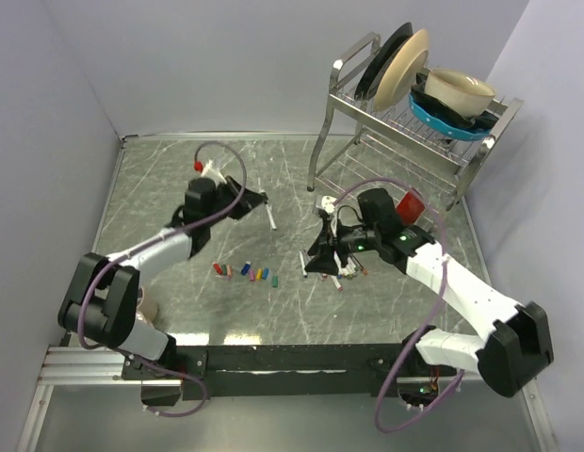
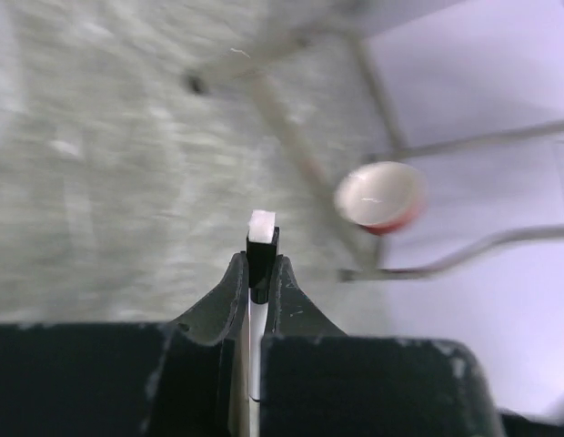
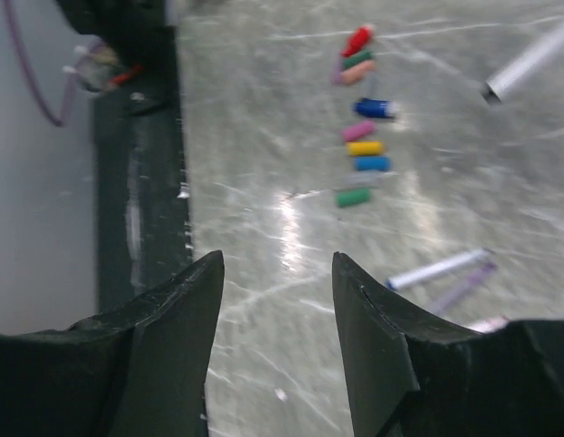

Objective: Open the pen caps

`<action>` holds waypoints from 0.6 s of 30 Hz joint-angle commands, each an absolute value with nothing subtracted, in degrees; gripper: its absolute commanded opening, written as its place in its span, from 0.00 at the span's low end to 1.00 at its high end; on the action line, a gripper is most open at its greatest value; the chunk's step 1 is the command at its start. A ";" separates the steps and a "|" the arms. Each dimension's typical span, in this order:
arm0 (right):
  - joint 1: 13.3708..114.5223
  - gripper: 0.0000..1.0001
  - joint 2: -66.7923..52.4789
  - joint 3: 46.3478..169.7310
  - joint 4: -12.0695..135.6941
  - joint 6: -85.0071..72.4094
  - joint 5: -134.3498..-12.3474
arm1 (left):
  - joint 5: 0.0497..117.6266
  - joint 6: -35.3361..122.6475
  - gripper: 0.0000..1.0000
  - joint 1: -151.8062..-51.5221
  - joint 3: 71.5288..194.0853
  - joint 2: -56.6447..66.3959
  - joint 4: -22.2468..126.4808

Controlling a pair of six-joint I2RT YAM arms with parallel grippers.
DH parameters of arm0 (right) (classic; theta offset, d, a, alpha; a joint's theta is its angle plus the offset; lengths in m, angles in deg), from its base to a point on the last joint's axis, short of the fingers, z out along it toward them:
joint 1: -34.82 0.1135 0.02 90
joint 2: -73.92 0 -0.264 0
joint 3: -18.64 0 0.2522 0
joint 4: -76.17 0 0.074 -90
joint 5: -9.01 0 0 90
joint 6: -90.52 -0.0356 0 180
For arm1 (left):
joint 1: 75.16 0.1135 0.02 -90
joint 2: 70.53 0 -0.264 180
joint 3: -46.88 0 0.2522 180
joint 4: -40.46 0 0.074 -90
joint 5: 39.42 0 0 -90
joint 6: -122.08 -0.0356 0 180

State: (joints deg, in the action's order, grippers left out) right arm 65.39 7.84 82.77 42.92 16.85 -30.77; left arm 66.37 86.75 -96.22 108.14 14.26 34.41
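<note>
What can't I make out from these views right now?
- Left wrist: held pen barrel partly hidden by the left gripper; background blurred.
- Top external: loose pens partly hidden by the right gripper; pen caps too small.
- Right wrist: white pen cut off by the right edge.

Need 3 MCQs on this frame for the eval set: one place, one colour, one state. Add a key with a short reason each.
1. Where on the table do the loose caps lie?
A) heaped at the far edge
B) in a row, nearer the near edge
C) scattered along the left wall

2. What colour is the part of the pen sticking out past the left gripper?
A) black, with a white tip
B) red
C) green

3. How is the right gripper?
A) shut on a marker
B) shut on a cap
C) open, holding nothing

Key:
1 B, the top view shows them lined up on the tabletop toward the arms' bases.
2 A, the left wrist view shows a black section.
3 C, the right wrist view shows the jaws apart with only table between them.
</note>
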 commanded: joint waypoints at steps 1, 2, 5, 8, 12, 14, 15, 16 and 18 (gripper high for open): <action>64.88 0.61 2.74 80.75 52.63 5.83 -19.48 | 66.85 103.34 0.01 -101.61 98.79 12.53 3.79; 64.70 0.61 2.12 80.31 54.13 4.40 -18.86 | 65.27 103.79 0.01 -103.71 98.26 12.44 2.38; 63.65 0.61 1.76 78.38 60.19 -2.72 -19.20 | 63.32 104.41 0.01 -106.97 96.50 11.65 -0.79; 61.99 0.62 2.29 76.09 66.26 -10.89 -23.04 | 61.39 104.15 0.01 -108.91 94.83 10.33 -1.85; 61.19 0.60 2.12 75.03 68.83 -17.76 -30.27 | 60.16 103.53 0.01 -110.32 93.42 8.66 -2.03; 61.19 0.59 2.20 75.03 69.17 -18.90 -31.77 | 59.54 103.09 0.01 -111.28 93.16 8.05 -1.33; 61.10 0.59 2.38 74.68 69.87 -19.34 -32.21 | 59.54 102.92 0.01 -111.55 92.98 7.96 -0.98; 61.19 0.59 2.56 74.51 70.05 -19.61 -31.95 | 59.28 102.83 0.01 -111.99 92.89 7.78 -0.97; 61.10 0.59 2.64 74.50 70.40 -19.87 -30.81 | 59.19 102.91 0.01 -112.52 92.28 7.87 -1.33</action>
